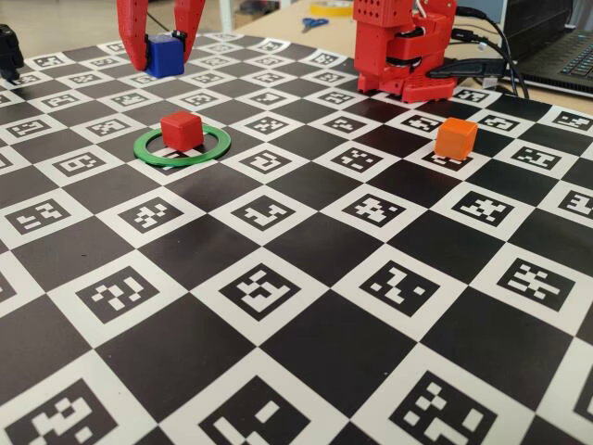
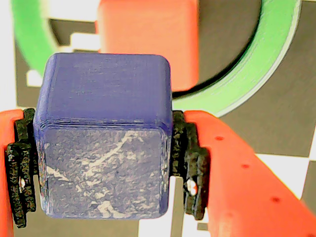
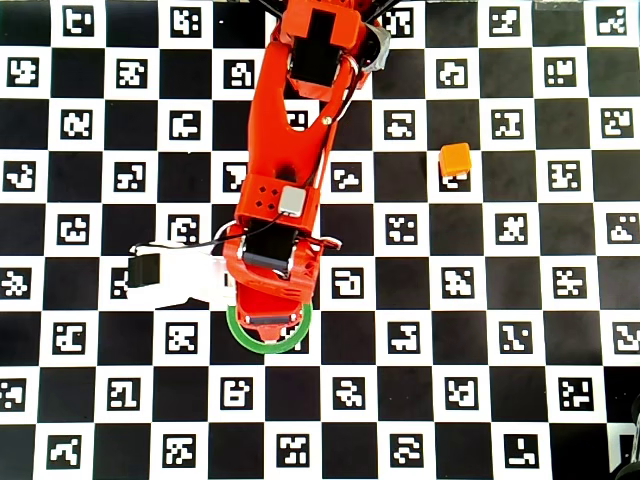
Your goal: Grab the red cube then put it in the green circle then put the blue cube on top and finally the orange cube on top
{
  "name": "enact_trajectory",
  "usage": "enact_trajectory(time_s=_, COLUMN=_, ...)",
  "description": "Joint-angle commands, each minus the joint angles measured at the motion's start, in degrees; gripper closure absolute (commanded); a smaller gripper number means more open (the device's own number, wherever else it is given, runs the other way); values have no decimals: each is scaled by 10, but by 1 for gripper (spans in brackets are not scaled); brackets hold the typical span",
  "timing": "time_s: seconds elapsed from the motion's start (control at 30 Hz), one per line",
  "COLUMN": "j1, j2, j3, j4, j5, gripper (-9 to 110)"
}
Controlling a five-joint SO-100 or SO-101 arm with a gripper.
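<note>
Current step, as judged from the layout: stacking the second block. The red cube (image 1: 182, 130) already sits inside the green circle (image 1: 182, 147), left of centre in the fixed view; it lies toward the ring's far side rather than at its exact middle.

End effector state: the gripper (image 1: 165, 56) is clamped on the blue cube (image 1: 166, 56). In the wrist view the two black toothed pads (image 2: 190, 163) press against opposite side faces of the blue cube (image 2: 103, 136), which fills the lower left of the frame and shows a scuffed, white-flecked face toward the camera. The cube appears level between the jaws, clear of the checkerboard mat (image 1: 306, 306).

Governing relation: in the fixed view the held cube hangs at the upper left of the frame, above and behind the red cube. In the wrist view the red cube (image 2: 148, 39) appears at upper centre, beyond the blue one and offset slightly to the right, with the green circle (image 2: 256, 64) arcing around it. The overhead view hides both cubes under the arm; only the lower arc of the ring (image 3: 268, 340) shows below the gripper body.

Requirement for the next move: bring the blue cube directly over the red cube, faces aligned, then lower it. The cubes are cubic, so no long axis applies.

The orange cube (image 1: 456, 137) rests alone on the mat at the right of the fixed view, well apart from the ring.
</note>
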Motion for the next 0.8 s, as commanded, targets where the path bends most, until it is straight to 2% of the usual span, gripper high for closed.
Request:
enact_trajectory(time_s=0.0, j1=6, j2=17, j3=5, j4=-20, j5=-3, gripper=100)
enact_trajectory(time_s=0.77, j1=-5, j2=7, j3=71, j4=-70, j5=2, gripper=100)
